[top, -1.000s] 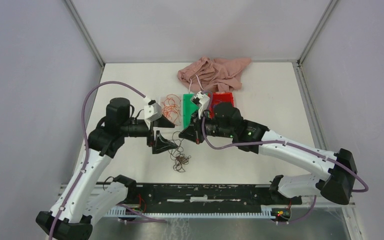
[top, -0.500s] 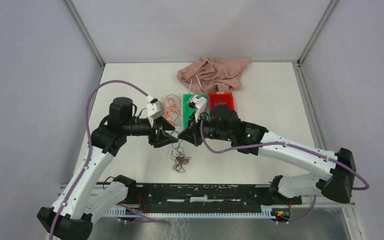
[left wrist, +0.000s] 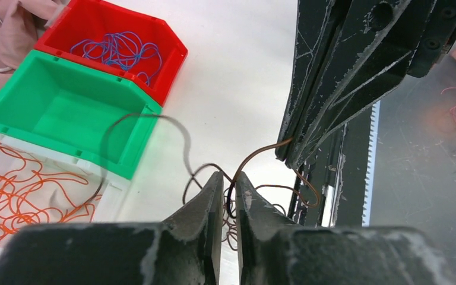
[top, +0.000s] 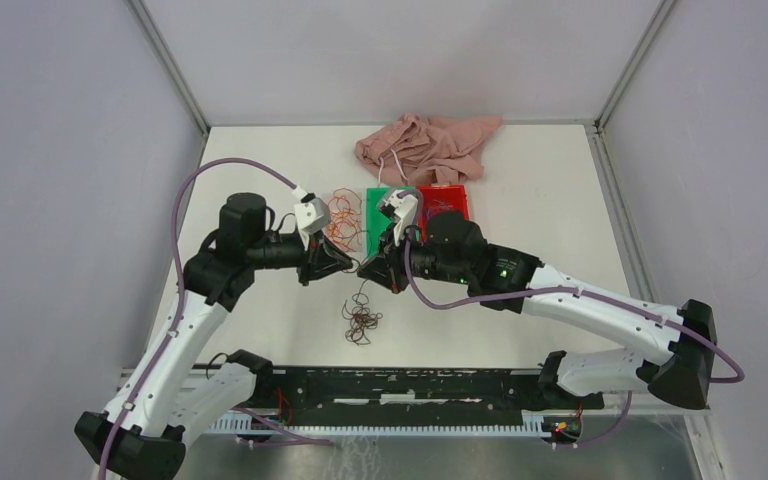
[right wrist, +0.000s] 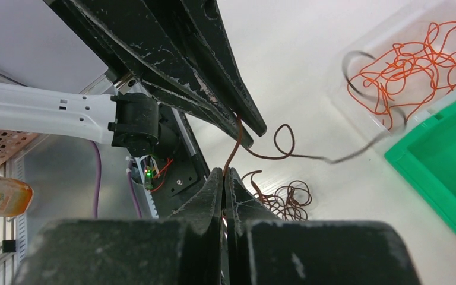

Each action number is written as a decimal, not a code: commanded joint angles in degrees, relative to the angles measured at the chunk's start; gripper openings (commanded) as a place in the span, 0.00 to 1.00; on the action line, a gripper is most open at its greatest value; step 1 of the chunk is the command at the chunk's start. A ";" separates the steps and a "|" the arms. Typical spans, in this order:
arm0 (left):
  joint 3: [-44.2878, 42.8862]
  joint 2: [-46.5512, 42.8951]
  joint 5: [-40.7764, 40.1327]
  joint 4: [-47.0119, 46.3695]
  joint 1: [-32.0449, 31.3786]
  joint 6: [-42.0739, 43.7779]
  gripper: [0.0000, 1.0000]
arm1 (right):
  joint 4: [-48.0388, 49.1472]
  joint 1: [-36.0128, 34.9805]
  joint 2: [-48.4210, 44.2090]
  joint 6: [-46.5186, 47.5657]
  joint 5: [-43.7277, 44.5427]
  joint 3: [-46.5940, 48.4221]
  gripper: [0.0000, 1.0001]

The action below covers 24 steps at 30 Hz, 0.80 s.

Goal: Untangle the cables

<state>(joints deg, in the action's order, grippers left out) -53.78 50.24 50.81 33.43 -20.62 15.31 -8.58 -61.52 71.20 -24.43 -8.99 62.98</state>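
Nearest my bases, a small heap of dark brown curly cables [top: 363, 325] lies on the white table [top: 260, 160]. Above it, my right gripper [right wrist: 223, 173] is clamped on one brown strand [right wrist: 233, 148]. My left gripper [left wrist: 225, 178] pinches the same strand just beside it, presumably to draw it apart. The strand runs left-right between the tips, and its tail curls toward the far green plastic bin [left wrist: 53, 101].

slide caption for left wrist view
Left gripper nearly shut around a brown cable the right gripper holds; green bin, red bin beyond.
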 commanded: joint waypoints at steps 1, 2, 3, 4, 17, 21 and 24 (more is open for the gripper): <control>-0.90 -0.90 -0.31 -3.76 -0.06 0.65 0.16 | 3.32 -0.45 -0.93 -0.83 -1.71 0.45 0.03; -1.32 -0.86 0.30 -3.88 -0.11 0.78 0.12 | 3.36 -0.47 -0.72 -1.01 -1.87 0.61 0.04; -1.70 -0.88 0.87 -3.86 -0.12 1.20 0.08 | 3.46 -0.46 -0.58 -1.20 -1.95 0.68 0.05; -2.01 -0.96 1.14 -3.65 -0.14 1.79 0.05 | 3.52 -0.45 -0.54 -1.49 -1.99 0.61 0.07; -8.42 -2.50 -2.63 -6.80 -0.11 6.91 0.03 | 16.42 -0.46 3.40 -9.83 -7.25 -3.32 0.47; -10.32 -2.21 -2.39 -6.81 -0.08 6.71 0.03 | 19.14 -0.50 7.08 -10.20 -7.02 -3.00 0.47; -11.88 -2.24 -2.21 -6.81 -0.12 6.26 0.03 | 20.84 -0.59 8.91 -9.91 -6.49 -3.08 0.46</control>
<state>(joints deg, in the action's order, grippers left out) -62.24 48.38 48.51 29.41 -20.67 20.23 5.74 -61.78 78.54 -33.39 -14.83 59.24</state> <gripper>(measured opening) 0.048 0.469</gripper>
